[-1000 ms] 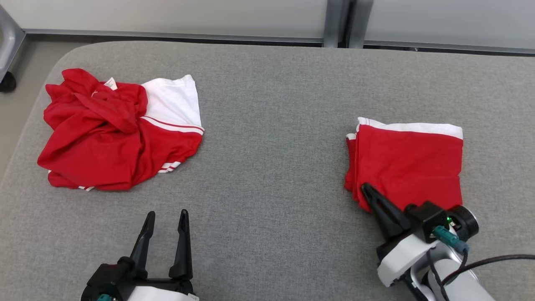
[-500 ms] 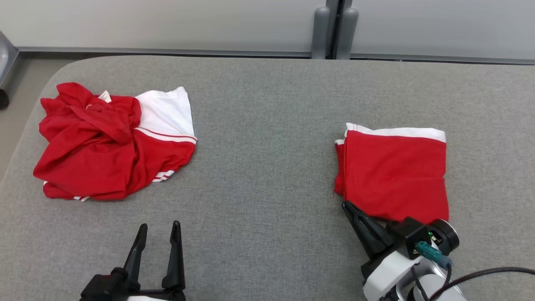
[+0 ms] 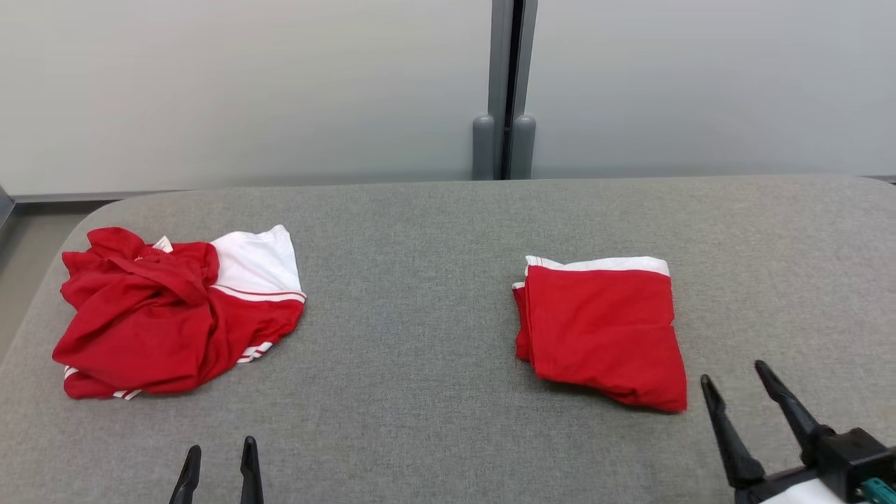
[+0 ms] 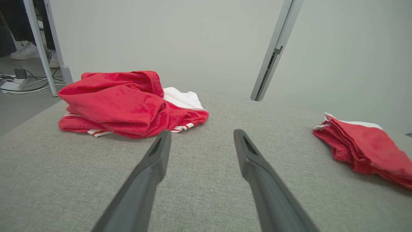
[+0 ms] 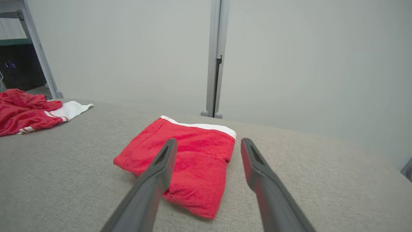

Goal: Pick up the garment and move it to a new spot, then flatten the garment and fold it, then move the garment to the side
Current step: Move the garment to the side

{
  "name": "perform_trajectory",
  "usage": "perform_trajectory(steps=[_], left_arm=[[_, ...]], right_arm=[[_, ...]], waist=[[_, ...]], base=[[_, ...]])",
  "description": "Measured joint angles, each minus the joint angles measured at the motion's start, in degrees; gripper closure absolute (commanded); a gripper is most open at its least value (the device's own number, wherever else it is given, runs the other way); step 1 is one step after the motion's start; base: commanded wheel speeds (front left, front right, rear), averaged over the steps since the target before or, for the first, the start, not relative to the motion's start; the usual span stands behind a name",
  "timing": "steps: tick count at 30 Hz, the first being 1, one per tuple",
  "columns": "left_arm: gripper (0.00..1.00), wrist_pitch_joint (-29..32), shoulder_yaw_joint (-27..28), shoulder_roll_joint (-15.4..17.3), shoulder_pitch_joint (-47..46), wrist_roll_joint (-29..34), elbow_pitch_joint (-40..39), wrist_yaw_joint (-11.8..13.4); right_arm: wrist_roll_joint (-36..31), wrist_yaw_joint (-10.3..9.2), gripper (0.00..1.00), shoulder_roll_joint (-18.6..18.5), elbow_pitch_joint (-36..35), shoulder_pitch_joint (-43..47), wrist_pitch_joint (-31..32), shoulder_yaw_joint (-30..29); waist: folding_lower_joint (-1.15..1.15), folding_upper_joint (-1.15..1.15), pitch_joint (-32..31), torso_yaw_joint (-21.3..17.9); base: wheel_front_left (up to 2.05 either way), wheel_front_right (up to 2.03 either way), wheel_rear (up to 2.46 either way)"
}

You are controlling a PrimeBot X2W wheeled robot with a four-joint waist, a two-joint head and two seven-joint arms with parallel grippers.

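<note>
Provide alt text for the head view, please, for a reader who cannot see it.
A folded red garment lies right of centre on a grey table, with a crumpled red and white garment at the left. The left end effector and right end effector sit open and empty along the bottom edge.

My head camera looks down over the grey surface [image 3: 420, 231]. Both wrist cameras skim low, sharing the folded garment [image 3: 602, 329].

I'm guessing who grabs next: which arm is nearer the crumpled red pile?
Left. The left end effector is open just short of the crumpled garment, not touching. The right end effector is far across the grey surface, by the folded garment.
</note>
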Motion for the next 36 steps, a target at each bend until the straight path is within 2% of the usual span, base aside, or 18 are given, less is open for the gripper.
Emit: perform_trajectory(steps=[5,12,21,27,31,33,36], left_arm=[[0.00,0.0,1.6,0.0,2.2,0.4,-0.4,-0.5],[0.00,0.0,1.8,0.0,4.8,0.6,-1.6,-1.4],[0.00,0.0,1.3,0.0,5.1,0.8,-2.3,-1.9],[0.00,0.0,0.6,0.0,3.6,0.8,-3.2,-1.8],[0.00,0.0,-0.5,0.0,1.1,1.0,-3.3,-2.0],[0.00,0.0,-1.4,0.0,-1.5,1.1,-3.2,-2.3],[0.00,0.0,-2.4,0.0,-3.2,0.8,-2.8,-2.3]], right_arm=[[0.2,0.00,0.00,0.0,-0.7,3.6,0.0,-5.7],[0.8,0.00,0.00,1.3,-0.1,6.1,0.0,-9.1],[0.8,0.00,0.00,2.5,0.2,7.0,0.0,-9.4],[7.0,0.00,0.00,2.9,4.0,2.5,0.2,-7.0],[14.9,0.00,0.00,1.1,8.0,-5.8,8.9,-3.8],[18.8,0.00,0.00,-0.3,10.7,-12.3,15.6,-2.0],[20.3,0.00,0.00,-1.5,14.1,-16.8,20.3,-1.0]], waist=[[0.00,0.00,-2.3,-1.0],[0.00,0.00,-3.6,-1.1],[0.00,0.00,-3.4,-0.9],[0.00,0.00,-1.5,-0.8],[0.00,0.00,1.1,-0.4],[0.00,0.00,3.7,0.2],[0.00,0.00,6.1,1.2]], base=[[0.00,0.00,0.00],[0.00,0.00,0.00],[0.00,0.00,0.00],[0.00,0.00,0.00],[0.00,0.00,0.00],[0.00,0.00,0.00],[0.00,0.00,0.00]])
